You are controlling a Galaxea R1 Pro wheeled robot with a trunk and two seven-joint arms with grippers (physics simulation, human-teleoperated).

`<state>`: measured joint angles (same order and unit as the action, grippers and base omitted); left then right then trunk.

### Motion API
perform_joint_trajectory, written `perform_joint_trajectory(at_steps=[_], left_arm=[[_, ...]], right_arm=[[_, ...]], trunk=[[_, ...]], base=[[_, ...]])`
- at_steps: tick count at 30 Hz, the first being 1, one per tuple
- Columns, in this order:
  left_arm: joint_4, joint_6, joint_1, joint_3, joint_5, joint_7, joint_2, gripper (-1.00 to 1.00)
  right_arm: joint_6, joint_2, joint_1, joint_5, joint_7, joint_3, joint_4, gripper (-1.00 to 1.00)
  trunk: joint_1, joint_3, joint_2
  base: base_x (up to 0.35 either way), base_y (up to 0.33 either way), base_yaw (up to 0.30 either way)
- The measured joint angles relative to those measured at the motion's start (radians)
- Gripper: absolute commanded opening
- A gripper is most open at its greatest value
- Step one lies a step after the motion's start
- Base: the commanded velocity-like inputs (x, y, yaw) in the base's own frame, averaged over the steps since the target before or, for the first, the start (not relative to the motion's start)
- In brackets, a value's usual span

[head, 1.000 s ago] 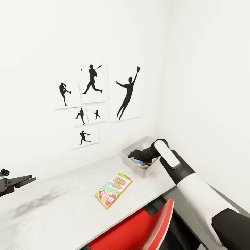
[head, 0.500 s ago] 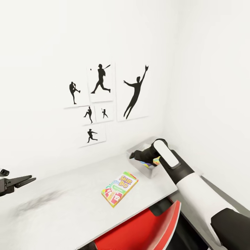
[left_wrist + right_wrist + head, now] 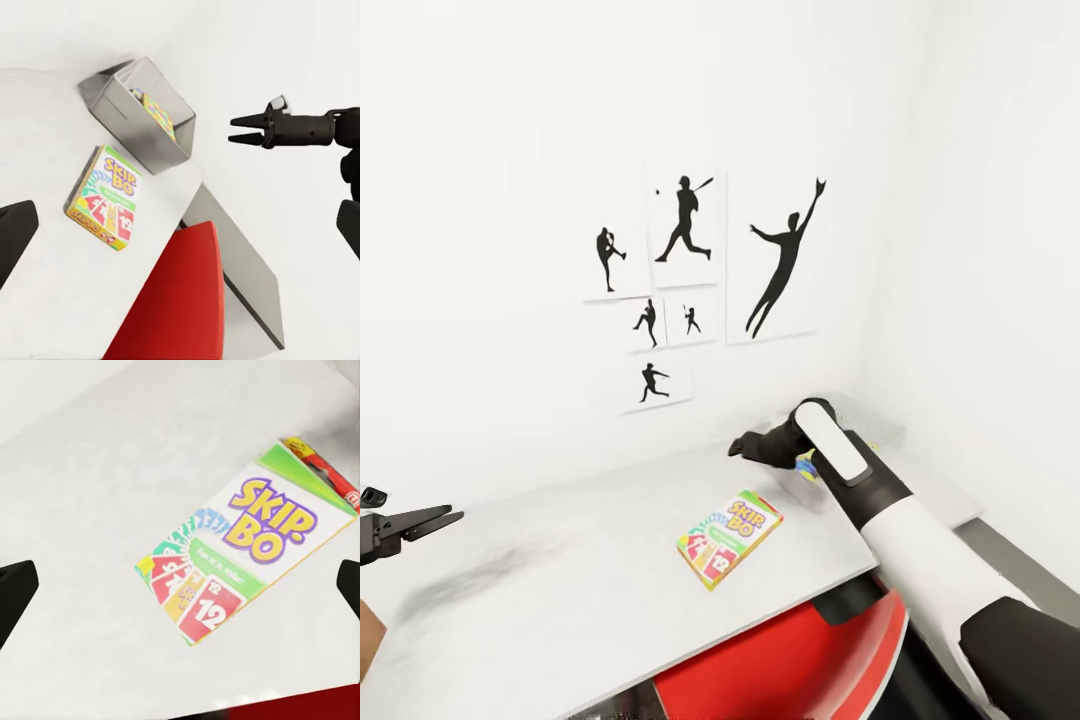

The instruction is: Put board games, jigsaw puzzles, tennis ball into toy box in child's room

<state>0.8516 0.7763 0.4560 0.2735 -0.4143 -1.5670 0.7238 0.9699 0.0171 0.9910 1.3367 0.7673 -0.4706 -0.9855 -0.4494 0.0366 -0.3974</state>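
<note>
Left gripper (image 3: 445, 518) hangs idle off the table (image 3: 560, 600), its fingers spread wide open. Mid-table lies the Skip-Bo box (image 3: 730, 537), face up and untouched; we judge its pickup is the step in hand. Right gripper (image 3: 236, 129), jaws wide open and empty, hovers beside the toy box (image 3: 142, 131) holding a jigsaw puzzle (image 3: 156, 114); next it must descend and grasp.

table (image 3: 580, 590): bare beside Skip-Bo box (image 3: 730, 538) | toy box (image 3: 142, 124) walls beyond right gripper (image 3: 738, 447) | red chair (image 3: 780, 665) below edge
</note>
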Motion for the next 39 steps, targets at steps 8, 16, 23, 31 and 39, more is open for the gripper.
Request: perform_joint_trajectory(at_steps=[8, 16, 23, 31, 39], left_arm=[[0.0, 0.0, 0.0, 0.0, 0.0, 0.0, 0.0, 1.0], [0.0, 0.0, 0.0, 0.001, 0.0, 0.0, 0.0, 1.0], [0.0, 0.0, 0.0, 0.001, 0.0, 0.0, 0.0, 1.0], [0.0, 0.0, 0.0, 0.0, 0.0, 0.0, 0.0, 1.0], [0.0, 0.0, 0.0, 0.0, 0.0, 0.0, 0.0, 1.0]], right_arm=[[0.0, 0.008, 0.003, -0.124, 0.01, 0.004, 0.018, 1.0], [-0.003, 0.017, 0.004, -0.184, 0.011, 0.007, 0.028, 1.0], [-0.03, 0.017, 0.005, -0.193, 0.011, 0.008, 0.029, 1.0], [-0.064, 0.015, 0.005, -0.195, 0.01, 0.009, 0.05, 1.0], [-0.102, 0.006, 0.005, -0.214, 0.009, 0.008, 0.072, 1.0]], trunk=[[0.0, 0.012, 0.0], [0.0, 0.024, 0.0], [0.0, 0.034, 0.0], [0.0, 0.047, 0.0], [0.0, 0.059, 0.0]], base=[[-0.013, 0.018, 0.154], [-0.001, 0.002, 0.129], [0.0, 0.0, 0.111], [0.0, 0.0, 0.101], [0.0, 0.0, 0.099]])
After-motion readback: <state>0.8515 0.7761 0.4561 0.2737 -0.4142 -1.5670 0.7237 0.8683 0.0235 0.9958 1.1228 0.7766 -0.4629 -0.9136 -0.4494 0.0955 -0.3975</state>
